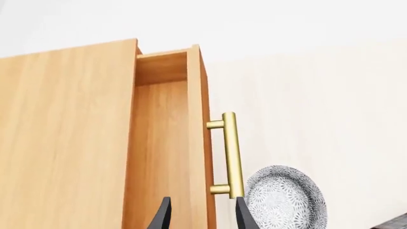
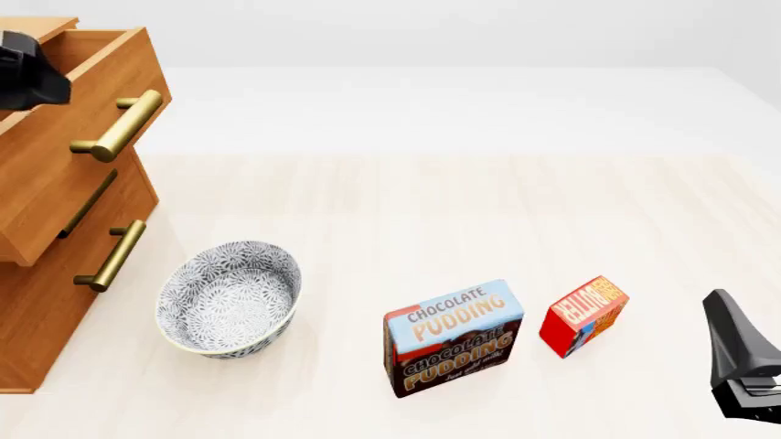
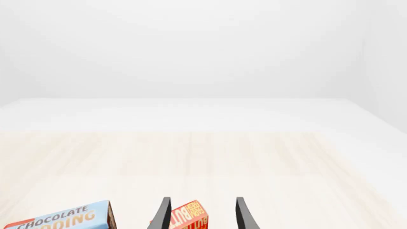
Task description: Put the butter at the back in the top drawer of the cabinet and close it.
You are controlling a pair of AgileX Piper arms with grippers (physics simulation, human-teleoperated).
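The left gripper [image 1: 200, 214] has its 2 dark fingers spread apart, holding nothing; in its wrist view they point at the front panel of the top drawer [image 1: 194, 143], which stands pulled out from the cabinet [image 1: 64, 138]. The brass handle [image 1: 230, 155] sits just beside 1 fingertip, though whether they touch cannot be told. A patterned bowl [image 1: 283, 198] shows past the handle. In the front view this arm appears only as a dark block at the upper left edge, above the open drawer.

The right gripper [image 3: 202, 214] is also spread and empty. Between its fingers in the wrist view lies the butter [image 3: 188, 217], with the pudding box [image 3: 64, 219] near it. In the front view the right gripper [image 2: 738, 361] sits at the lower right edge, near the butter [image 2: 583, 314] but apart from it. The butter rests on the table [image 2: 488, 201] in the lower right of the frame, just beside the pudding box [image 2: 452, 337]. The bowl [image 2: 229, 297] stands at lower left, near the cabinet [image 2: 49, 274], whose top drawer [image 2: 61, 137] fills the upper left corner.
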